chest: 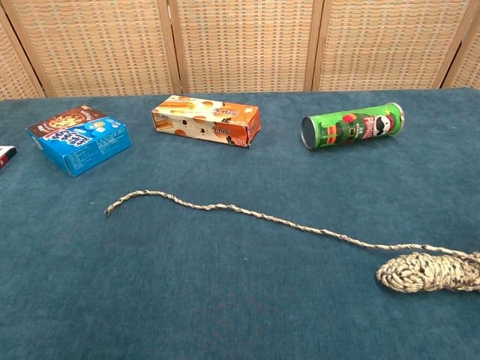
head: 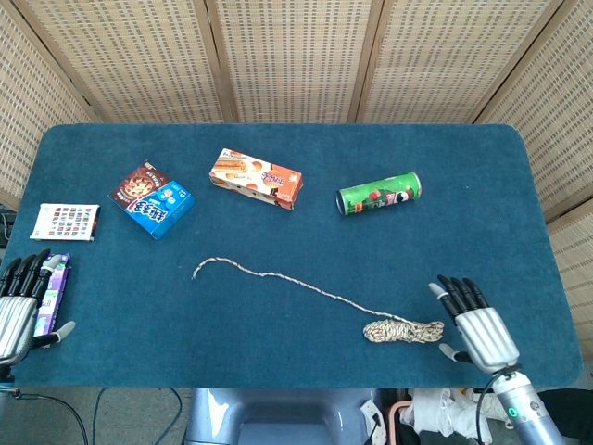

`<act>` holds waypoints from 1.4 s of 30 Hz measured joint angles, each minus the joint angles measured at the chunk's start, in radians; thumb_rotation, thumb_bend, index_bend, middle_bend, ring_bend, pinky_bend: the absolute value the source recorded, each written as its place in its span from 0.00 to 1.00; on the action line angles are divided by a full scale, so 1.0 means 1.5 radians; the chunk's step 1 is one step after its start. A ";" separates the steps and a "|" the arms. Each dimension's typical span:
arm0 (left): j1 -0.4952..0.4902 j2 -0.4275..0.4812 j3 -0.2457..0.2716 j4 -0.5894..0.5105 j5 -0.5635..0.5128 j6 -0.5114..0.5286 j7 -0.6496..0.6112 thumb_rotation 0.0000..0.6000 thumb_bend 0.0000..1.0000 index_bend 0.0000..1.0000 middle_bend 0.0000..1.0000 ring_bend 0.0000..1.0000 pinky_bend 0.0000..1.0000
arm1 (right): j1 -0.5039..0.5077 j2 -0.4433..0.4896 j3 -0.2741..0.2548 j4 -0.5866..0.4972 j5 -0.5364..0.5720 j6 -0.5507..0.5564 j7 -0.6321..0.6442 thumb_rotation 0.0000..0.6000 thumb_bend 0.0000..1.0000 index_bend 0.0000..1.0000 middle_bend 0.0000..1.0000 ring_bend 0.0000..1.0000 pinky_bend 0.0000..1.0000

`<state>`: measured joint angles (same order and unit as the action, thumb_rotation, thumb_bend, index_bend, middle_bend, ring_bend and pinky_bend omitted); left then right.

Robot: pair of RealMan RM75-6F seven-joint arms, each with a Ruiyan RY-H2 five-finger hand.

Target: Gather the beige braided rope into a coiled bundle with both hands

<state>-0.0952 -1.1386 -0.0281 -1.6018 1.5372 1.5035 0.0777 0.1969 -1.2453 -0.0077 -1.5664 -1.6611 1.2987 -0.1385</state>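
Observation:
The beige braided rope (head: 278, 276) lies across the blue table, one free end at the left and a small coiled bundle (head: 402, 330) at its right end. The chest view shows the same rope (chest: 247, 214) and its bundle (chest: 427, 271) at the right edge. My right hand (head: 477, 326) hovers just right of the bundle, fingers spread, holding nothing. At the table's left front edge my left hand (head: 18, 301) is open too, far from the rope. Neither hand appears in the chest view.
A green chip can (head: 378, 195) lies on its side behind the rope. An orange box (head: 256, 179) and a blue snack box (head: 153, 200) stand further left. A white card (head: 65, 222) and a purple packet (head: 50, 292) lie near my left hand.

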 measured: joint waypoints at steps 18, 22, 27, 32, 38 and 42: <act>-0.004 -0.005 -0.006 0.001 -0.019 -0.014 0.010 1.00 0.00 0.00 0.00 0.00 0.00 | 0.063 -0.086 0.008 0.032 0.080 -0.124 -0.120 1.00 0.00 0.20 0.24 0.12 0.24; -0.006 -0.008 -0.006 0.002 -0.021 -0.016 0.015 1.00 0.00 0.00 0.00 0.00 0.00 | 0.067 -0.096 0.010 0.041 0.095 -0.126 -0.126 1.00 0.00 0.27 0.29 0.17 0.28; -0.007 -0.013 -0.005 0.004 -0.022 -0.018 0.023 1.00 0.00 0.00 0.00 0.00 0.00 | 0.074 -0.106 0.008 0.049 0.099 -0.132 -0.113 1.00 0.02 0.32 0.32 0.20 0.35; -0.007 -0.015 -0.006 0.005 -0.024 -0.018 0.024 1.00 0.00 0.00 0.00 0.00 0.00 | 0.080 -0.116 0.007 0.057 0.099 -0.133 -0.097 1.00 0.10 0.39 0.39 0.26 0.42; -0.008 -0.015 -0.007 0.008 -0.027 -0.022 0.022 1.00 0.00 0.00 0.00 0.00 0.00 | 0.085 -0.129 0.005 0.074 0.106 -0.134 -0.107 1.00 0.19 0.42 0.43 0.30 0.44; -0.010 -0.018 -0.006 0.009 -0.027 -0.025 0.025 1.00 0.00 0.00 0.00 0.00 0.00 | 0.087 -0.135 0.005 0.080 0.106 -0.130 -0.110 1.00 0.27 0.49 0.53 0.37 0.51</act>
<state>-0.1097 -1.1648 -0.0375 -1.5879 1.4961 1.4664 0.1149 0.3272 -1.4477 -0.0008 -1.4458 -1.5017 1.1040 -0.3035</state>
